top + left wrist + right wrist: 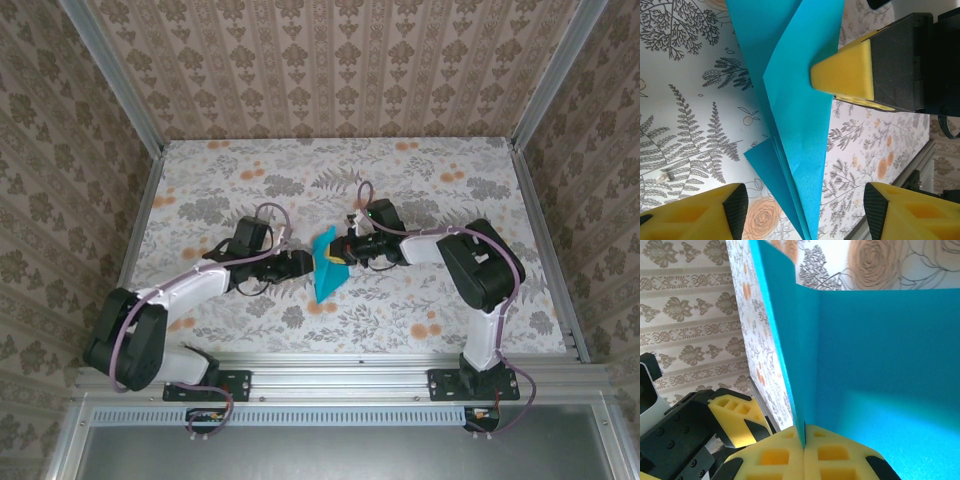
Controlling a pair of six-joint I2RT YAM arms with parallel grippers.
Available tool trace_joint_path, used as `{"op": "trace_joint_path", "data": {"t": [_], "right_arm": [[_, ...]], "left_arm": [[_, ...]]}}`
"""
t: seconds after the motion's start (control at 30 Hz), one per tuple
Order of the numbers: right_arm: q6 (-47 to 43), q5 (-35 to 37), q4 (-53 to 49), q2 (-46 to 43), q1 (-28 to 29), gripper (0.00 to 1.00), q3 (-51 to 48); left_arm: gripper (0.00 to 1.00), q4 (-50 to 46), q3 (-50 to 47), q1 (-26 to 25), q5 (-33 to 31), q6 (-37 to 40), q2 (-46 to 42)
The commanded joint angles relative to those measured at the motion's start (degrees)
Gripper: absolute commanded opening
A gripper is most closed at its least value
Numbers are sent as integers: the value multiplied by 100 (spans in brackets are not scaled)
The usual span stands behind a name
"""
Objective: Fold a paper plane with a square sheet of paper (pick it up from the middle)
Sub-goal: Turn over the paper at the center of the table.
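The folded teal paper [326, 270] is near the middle of the flower-patterned table [420, 190], between the two grippers. In the top view it has a long shape that becomes narrow to a point toward the near edge of the table. The right gripper [346, 250] comes to it from the right side, and its claw is pressed together on the paper. In the right wrist view the two yellow pads [775, 460] meet with one thin edge of the sheet clamped between them, and the paper rises from the pads in two faces that join at a straight crease. The left gripper [300, 266] is just beside the paper on its left side and its claw is spread wide. In the left wrist view its two yellow fingers [715, 212] stand far apart at the bottom corners, and the pointed end of the paper comes down between them without touching either one. The same view shows several layers of the paper lying one over another along the folds, and a yellow finger of the right gripper touches the paper on its upper right part. I cannot tell whether the point of the paper rests on the table or is held a little above it.
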Motion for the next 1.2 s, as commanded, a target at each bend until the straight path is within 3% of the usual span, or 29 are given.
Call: {"op": "trace_joint_path", "data": {"t": [0.0,0.4,0.7,0.97,1.17], "right_arm": [[53,-169,-100,-288,11,6,204],[488,-275,168,-569,-42,5,364],[541,-247,185,-644,-77,4,395],[709,-242,376,-689,-77,3,363],[728,-244,397,-748,-77,3,320]], "left_arm": [[67,576,-377,21,142,-721,-203],[72,1369,-545,-207,232,-1479,-521],[73,40,-428,-277,-445,-1392,-965],[76,1180,-797,-754,-577,-2169,-940],[75,1335,-837,-828,-706,-2228,-868]]}}
